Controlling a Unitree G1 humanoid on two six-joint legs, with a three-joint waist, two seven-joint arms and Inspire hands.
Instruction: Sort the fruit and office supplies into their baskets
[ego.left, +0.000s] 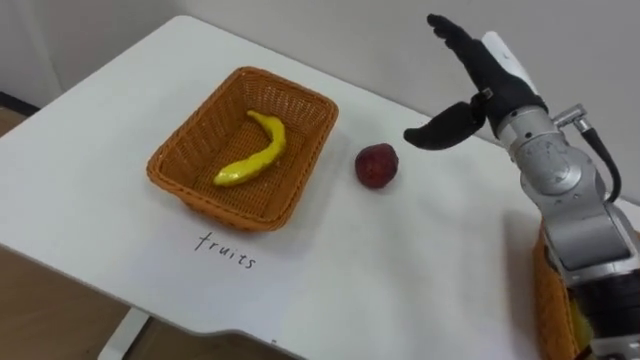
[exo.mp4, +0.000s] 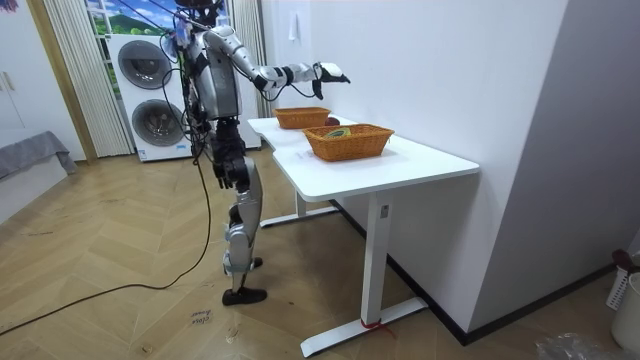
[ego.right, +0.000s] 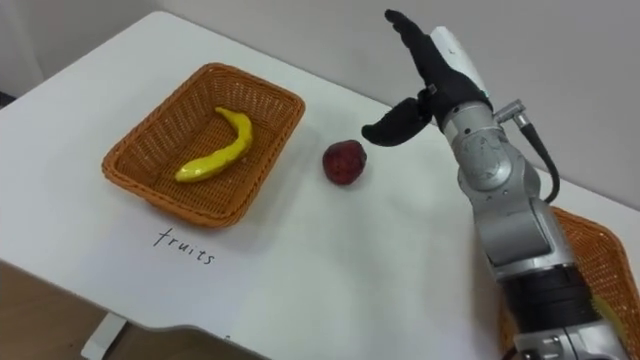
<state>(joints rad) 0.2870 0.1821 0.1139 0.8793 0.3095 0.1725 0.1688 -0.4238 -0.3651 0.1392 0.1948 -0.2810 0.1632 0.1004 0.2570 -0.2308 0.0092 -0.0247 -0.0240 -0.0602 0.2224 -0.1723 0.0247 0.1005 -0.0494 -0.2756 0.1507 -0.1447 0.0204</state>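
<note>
While the robot stands at the end of the white table (ego.left: 400, 270) on the room view's left, with two washing machines (exo.mp4: 150, 95) behind it, its right arm is stretched out over the tabletop. The right hand (ego.left: 490, 85) is held up in the air with the fingers straight and spread and the thumb poking out to the side, so it's released and not grasping anything.

A dark red apple (ego.left: 377, 165) sits on the bare table, just beside the right-hand wall of the fruit basket (ego.left: 170, 180) but not in it. The hand is up above and to the right of the apple, clearly apart from it.

That fruit basket is an orange wicker tray on the robot's left half of the table, and a yellow banana (ego.left: 255, 155) lies curved along the bottom of it. On the table in front of the basket is a handwritten label (ego.left: 227, 250).

A second wicker basket (ego.right: 590, 240) peeks out at the lower right, mostly hidden behind the robot's forearm, so I can't really tell what's in it from the eye views. In the room view something yellowish-green shows inside it.
</note>
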